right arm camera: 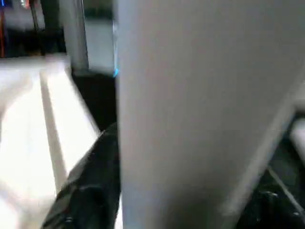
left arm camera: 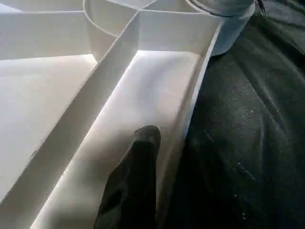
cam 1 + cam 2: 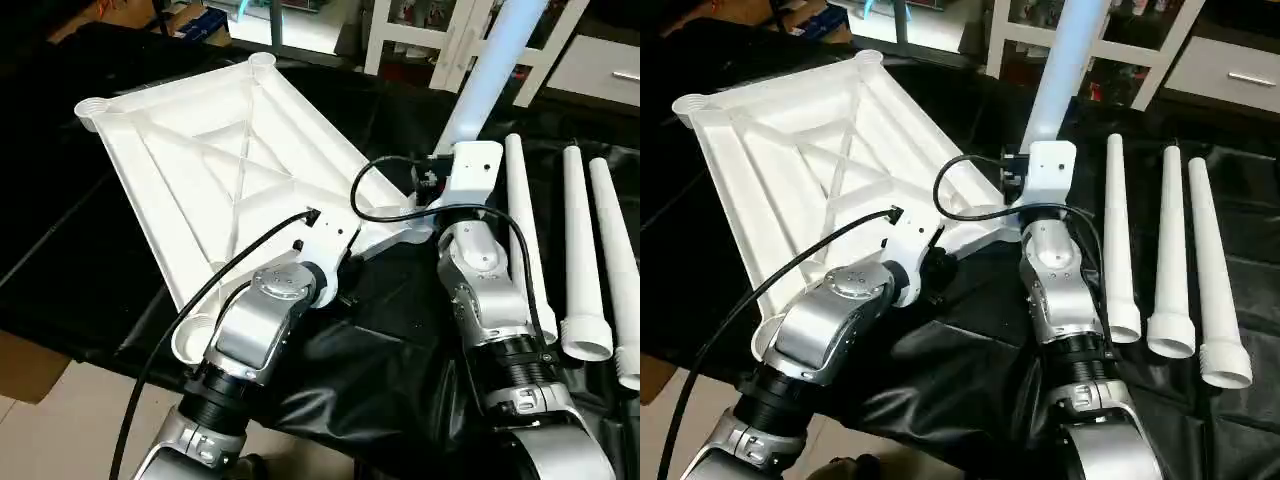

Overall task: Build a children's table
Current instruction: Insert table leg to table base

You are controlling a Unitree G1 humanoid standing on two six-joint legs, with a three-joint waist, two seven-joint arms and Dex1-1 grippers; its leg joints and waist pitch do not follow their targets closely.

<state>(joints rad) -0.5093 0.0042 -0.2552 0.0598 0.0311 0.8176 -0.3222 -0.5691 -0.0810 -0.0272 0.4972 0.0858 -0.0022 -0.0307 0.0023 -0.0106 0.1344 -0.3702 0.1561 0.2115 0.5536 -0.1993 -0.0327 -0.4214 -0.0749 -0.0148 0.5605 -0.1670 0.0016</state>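
Head view: tabletop (image 3: 230, 180) upside down on black table (image 3: 60, 220); upright leg (image 3: 490, 75) at its near right corner; three spare legs (image 3: 1170, 250) right.
L wrist: left claw (image 2: 143, 157) pinches tabletop rim; keep it steady.
R wrist: right claw (image 1: 102, 157) around leg, clench/release can't tell; keep leg vertical, press down.

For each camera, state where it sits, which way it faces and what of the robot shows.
Eye views: on the head, looking forward and down at the tabletop, three lying legs and both silver forearms.
Left wrist view: along the left gripper at the tabletop's ribs.
Right wrist view: against the upright leg in the right gripper.
Shared: the tabletop.
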